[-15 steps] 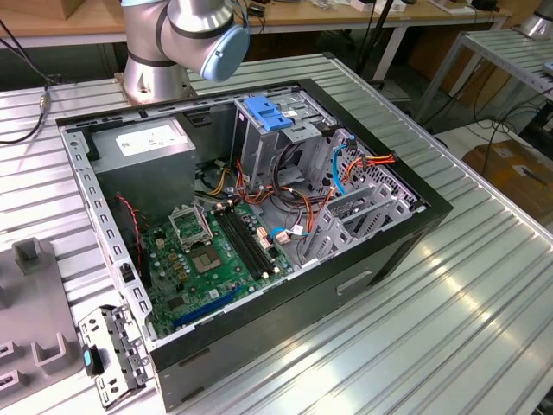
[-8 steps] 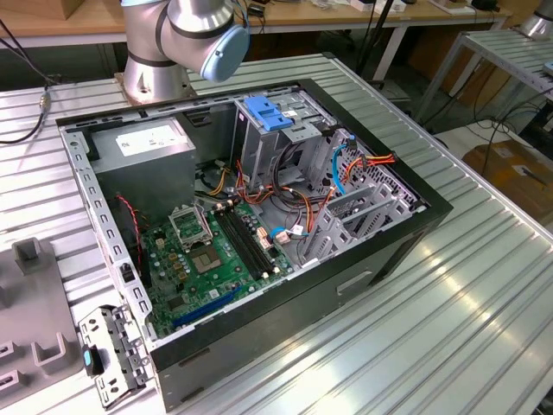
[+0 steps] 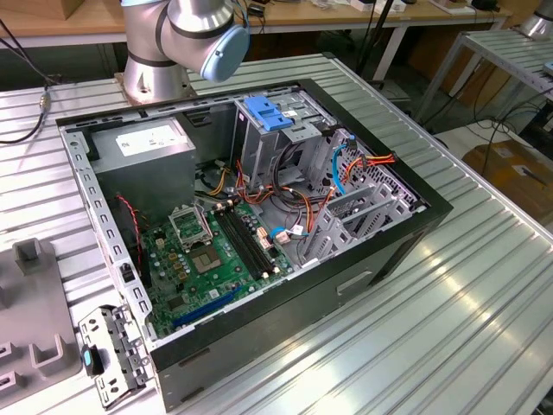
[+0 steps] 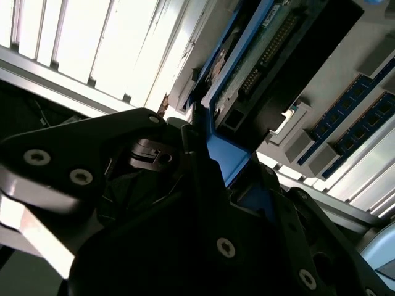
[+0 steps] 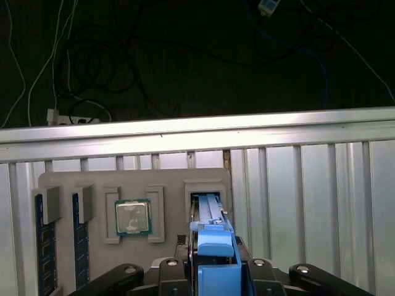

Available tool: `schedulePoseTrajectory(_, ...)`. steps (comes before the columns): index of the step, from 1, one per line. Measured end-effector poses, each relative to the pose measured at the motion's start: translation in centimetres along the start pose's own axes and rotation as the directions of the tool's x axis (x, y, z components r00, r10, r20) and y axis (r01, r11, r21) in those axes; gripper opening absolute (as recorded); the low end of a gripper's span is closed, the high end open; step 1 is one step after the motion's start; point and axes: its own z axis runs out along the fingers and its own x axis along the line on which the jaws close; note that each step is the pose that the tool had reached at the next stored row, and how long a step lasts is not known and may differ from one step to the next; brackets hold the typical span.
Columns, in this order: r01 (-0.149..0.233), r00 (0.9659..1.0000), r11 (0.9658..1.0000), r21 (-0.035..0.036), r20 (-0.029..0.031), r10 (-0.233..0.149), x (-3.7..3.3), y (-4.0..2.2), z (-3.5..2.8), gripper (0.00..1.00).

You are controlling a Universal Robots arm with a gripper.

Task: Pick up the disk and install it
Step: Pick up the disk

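At the foot of the first wrist view, the black end effector (image 5: 215, 274) is closed on the bright blue carrier of the disk (image 5: 210, 213), a finger pressed to each side. In the second wrist view the same blue rail runs between the fingers of the end effector (image 4: 225, 166), and the disk's (image 4: 259, 55) green circuit board and connector row face the camera. No writing on the disk can be read.

The disk stands on edge in a slot of the grey tray (image 5: 166, 179). In the tray's neighbouring recess lies a square processor chip (image 5: 133, 217) with a silver lid. Past that, at the tray side farthest from the disk, two blue memory sticks (image 5: 41, 246) stand in their own slots. The tray rests on a ribbed metal counter (image 5: 296, 185). Beyond the tray and the counter's edge, loose cables (image 5: 111, 68) lie on a dark floor.

In the exterior view the tray (image 3: 26, 311) sits at the counter's (image 3: 449, 328) edge. An open computer case (image 3: 285, 328) stands to the exterior view's right of the tray, its green motherboard (image 3: 207, 259) exposed. Farther from the tray, a grey power supply (image 3: 143, 147) carries a white label (image 3: 151, 138), its print too small to read. The arm's base (image 3: 151, 73) rises behind the case.
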Motion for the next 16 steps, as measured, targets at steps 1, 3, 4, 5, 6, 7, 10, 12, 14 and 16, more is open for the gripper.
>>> schedulePoseTrajectory(1,0.000,1.0000,1.0000,0.0001,0.0000,0.000,0.00,0.00,0.00,0.37)
schedulePoseTrajectory(3,0.000,1.0000,1.0000,0.0000,0.0000,0.000,0.00,-0.01,0.00,0.37)
schedulePoseTrajectory(4,0.000,1.0000,1.0000,0.0000,0.0000,0.000,0.00,-0.02,0.00,0.37)
schedulePoseTrajectory(5,0.000,1.0000,1.0000,0.0000,0.0000,0.000,0.00,-0.02,0.00,0.37)
schedulePoseTrajectory(6,0.000,1.0000,1.0000,0.0000,0.0000,0.000,0.00,-0.02,0.00,0.37)
schedulePoseTrajectory(7,0.000,1.0000,1.0000,0.0001,0.0000,0.000,0.00,-0.02,0.00,0.37)
schedulePoseTrajectory(10,0.000,1.0000,1.0000,0.0001,0.0000,0.000,0.00,-0.03,0.00,0.37)
schedulePoseTrajectory(12,0.000,1.0000,1.0000,0.0000,0.0000,0.000,0.00,-0.04,0.00,0.37)
schedulePoseTrajectory(14,0.000,1.0000,1.0000,0.0001,0.0000,0.000,0.00,-0.04,0.00,0.37)
schedulePoseTrajectory(16,0.000,1.0000,1.0000,0.0000,0.0000,0.000,0.00,-0.06,0.00,0.37)
